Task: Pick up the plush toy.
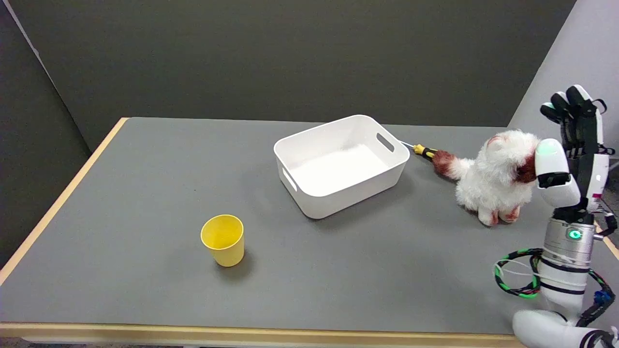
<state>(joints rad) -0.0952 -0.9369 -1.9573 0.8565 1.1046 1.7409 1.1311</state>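
Plush toy (494, 180) sits on the gray table (145, 203), right beside the right hand (570, 145), whose fingers are spread and hold nothing. Farther left sit a white bin (309, 193) and a yellow cup (223, 239)

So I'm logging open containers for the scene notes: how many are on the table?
2. A white plastic bin sits at the table's centre-right. A yellow cup stands upright nearer the front, left of the bin. None appear hidden.

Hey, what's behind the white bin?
A yellow-and-black tool pokes out from behind the white bin toward the plush toy; the bin covers its far end.
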